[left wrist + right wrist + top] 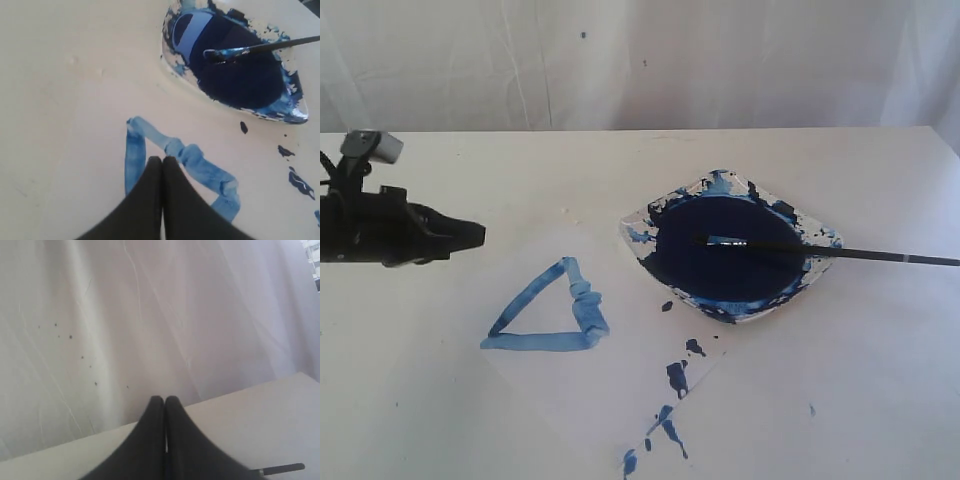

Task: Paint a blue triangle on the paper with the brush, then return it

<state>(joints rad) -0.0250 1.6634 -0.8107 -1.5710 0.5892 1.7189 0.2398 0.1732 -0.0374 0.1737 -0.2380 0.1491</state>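
Exterior: my left arm low and level over bench (440, 420) at left, left gripper (478, 235) pinched shut, empty. Blue triangle (548, 312) streaky, right side thick and wavy, on thin white paper (630, 330) near centre. Brush (840, 253), thin black stick, lies across glossy squarish paint dish (632, 235) at right, handle overhanging right rim.
Left wrist: black jaws pressed together above triangle.
Right wrist: my right gripper (165, 400) closed, empty, pointing at creased white curtain (150, 315).
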